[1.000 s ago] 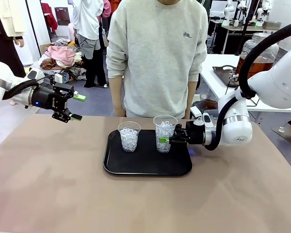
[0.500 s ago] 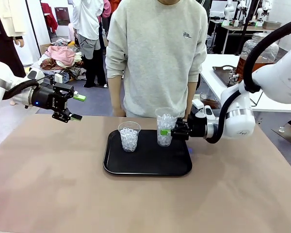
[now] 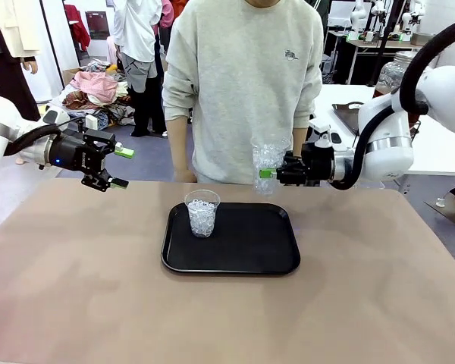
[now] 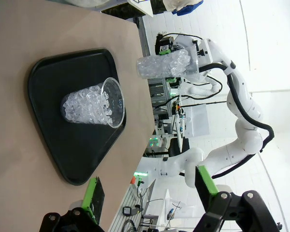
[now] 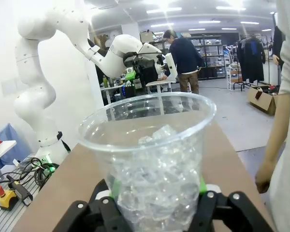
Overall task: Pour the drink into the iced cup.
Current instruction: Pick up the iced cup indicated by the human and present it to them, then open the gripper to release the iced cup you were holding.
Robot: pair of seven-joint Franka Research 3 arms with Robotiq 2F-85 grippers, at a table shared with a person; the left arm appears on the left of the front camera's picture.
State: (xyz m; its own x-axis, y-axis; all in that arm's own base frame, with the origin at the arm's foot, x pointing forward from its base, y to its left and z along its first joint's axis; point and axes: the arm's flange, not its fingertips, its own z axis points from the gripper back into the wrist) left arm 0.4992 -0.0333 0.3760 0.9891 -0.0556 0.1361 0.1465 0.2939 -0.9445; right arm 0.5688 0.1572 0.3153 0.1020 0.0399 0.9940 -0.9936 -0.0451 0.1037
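Judging by the cups, the pouring is not yet starting: both are holding only ice, with no amber liquid in either.

At the left of the front view, the left gripper is hovering above the table with its claw spread wide and nothing between the pads.

In the middle, the black tray is lying flat, and the second iced cup is standing upright at the tray's left end, packed with clear ice to near the rim.

Right of centre, the right gripper is pinching the held iced cup low on its wall and holding it in the air, above the tray's far right corner and clear of it, just in front of the person. The right wrist view is showing this cup upright and heaped with ice.

At the upper right, a glass jar is peeking out behind the right arm on a side table; I cannot tell what it is holding. The drink would need to reach a cup, so nearly all of the task is remaining.
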